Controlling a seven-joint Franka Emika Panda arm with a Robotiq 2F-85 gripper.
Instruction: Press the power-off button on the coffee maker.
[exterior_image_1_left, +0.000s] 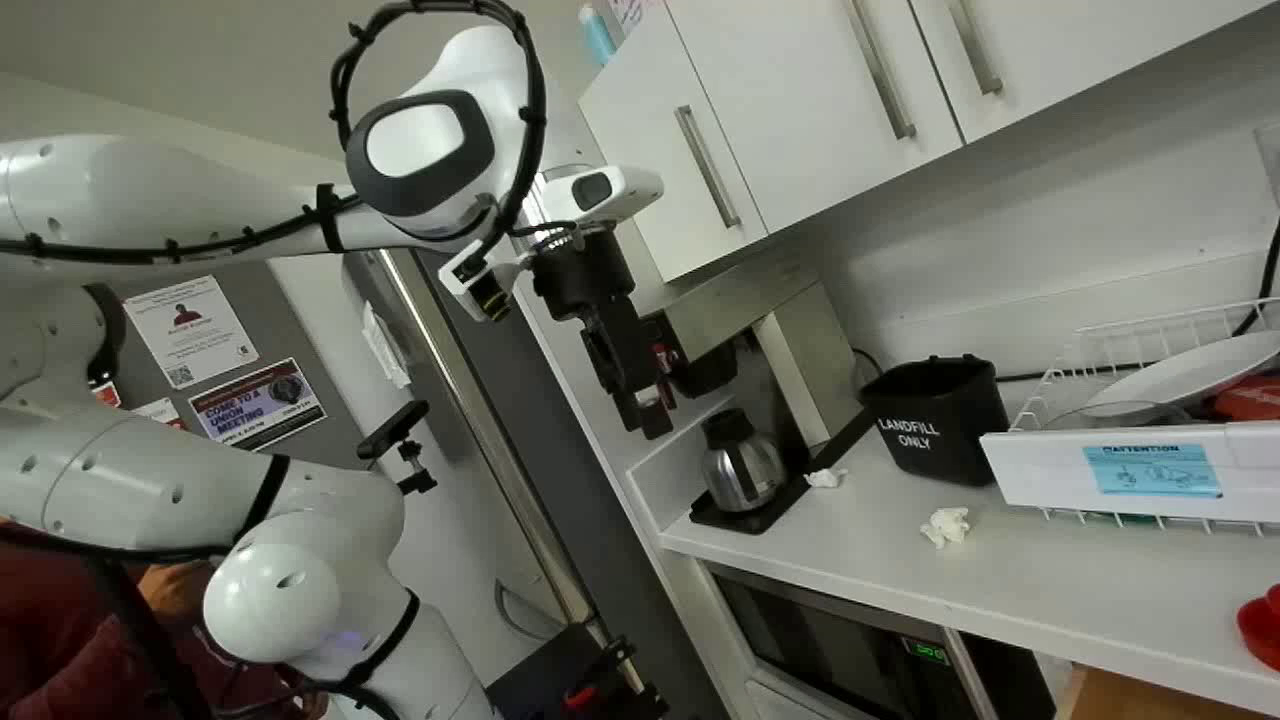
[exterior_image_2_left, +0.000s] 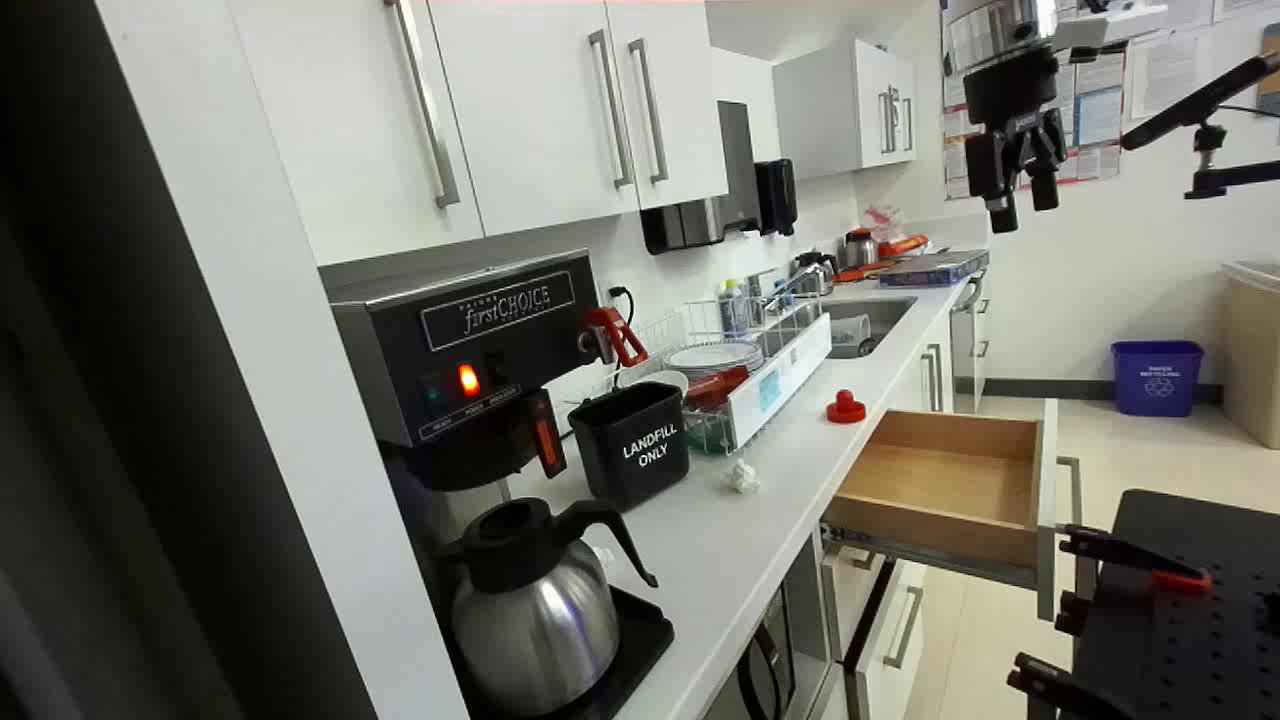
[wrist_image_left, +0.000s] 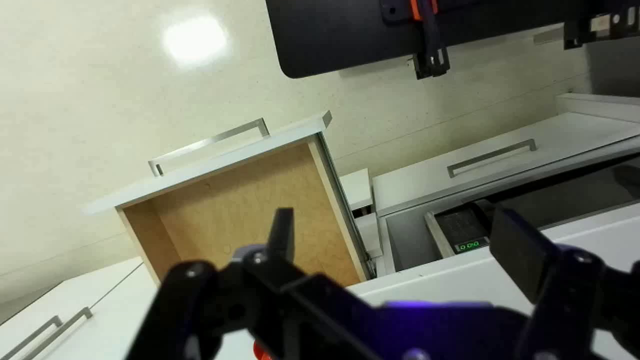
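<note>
The coffee maker (exterior_image_2_left: 500, 335) stands on the counter, black-fronted with "firstCHOICE" lettering. One switch (exterior_image_2_left: 468, 379) on its front glows orange-red, with darker switches beside it. A silver carafe (exterior_image_2_left: 540, 630) with a black lid sits on its base. In an exterior view the coffee maker (exterior_image_1_left: 740, 300) shows from the side, its switches out of sight. My gripper (exterior_image_1_left: 648, 415) is open and empty, pointing down. In an exterior view the gripper (exterior_image_2_left: 1024, 205) hangs high and well apart from the coffee maker. In the wrist view the spread fingers (wrist_image_left: 395, 225) frame the counter edge; the coffee maker is out of view.
Upper cabinets (exterior_image_1_left: 800, 100) overhang the coffee maker. A black landfill bin (exterior_image_2_left: 640, 450) and a dish rack (exterior_image_2_left: 775, 385) stand along the counter. A drawer (wrist_image_left: 240, 200) is pulled open below my gripper. A black mounting table (wrist_image_left: 400, 35) lies opposite the counter.
</note>
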